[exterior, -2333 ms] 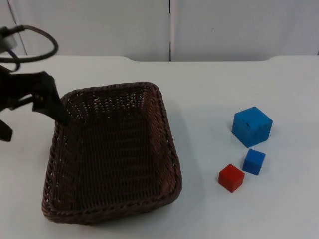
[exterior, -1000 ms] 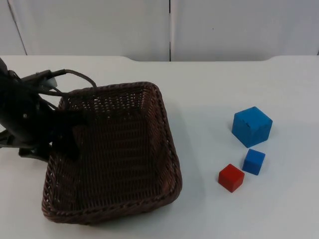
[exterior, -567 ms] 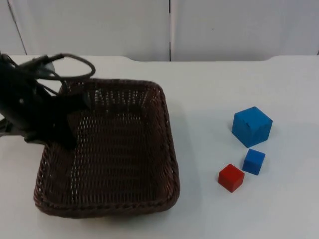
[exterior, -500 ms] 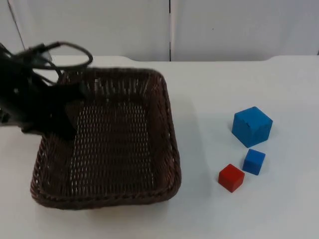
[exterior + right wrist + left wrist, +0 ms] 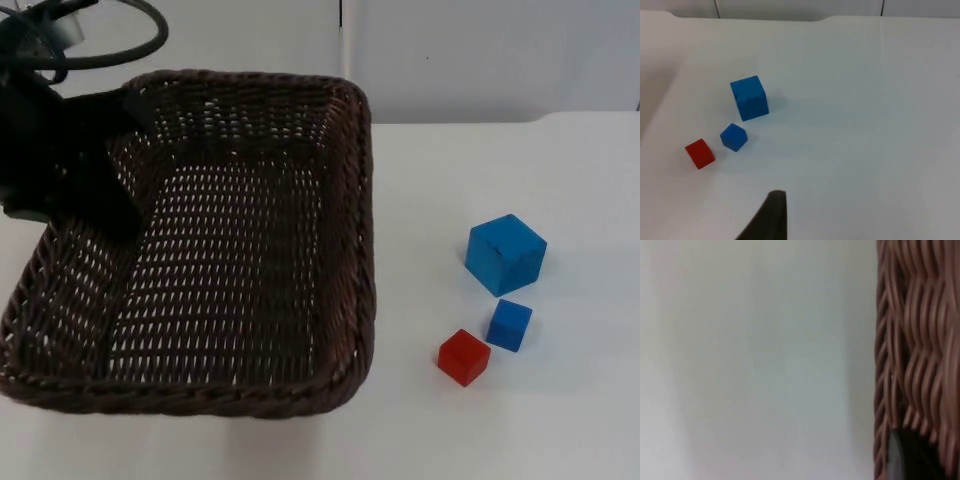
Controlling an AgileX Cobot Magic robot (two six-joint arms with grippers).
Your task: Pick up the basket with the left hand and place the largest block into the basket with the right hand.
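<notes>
My left gripper (image 5: 118, 208) is shut on the left wall of the dark brown wicker basket (image 5: 362, 200) and holds it above the table, nothing inside it. In the left wrist view the woven wall (image 5: 915, 340) stands close beside a black fingertip (image 5: 905, 455). The largest block, a blue cube (image 5: 505, 254), rests on the table to the basket's right, also in the right wrist view (image 5: 749, 98). My right gripper hangs open high above the blocks; one black fingertip (image 5: 771, 216) is visible, with nothing in it.
A small blue cube (image 5: 510, 324) and a small red cube (image 5: 464, 357) lie just in front of the large one, close together. The grey partition wall (image 5: 480, 60) closes the table's far side. White table lies around the blocks.
The left gripper closed on the basket's left wall and lifted it off the table; the basket now looms much larger and nearer the camera. The blocks have not moved.
</notes>
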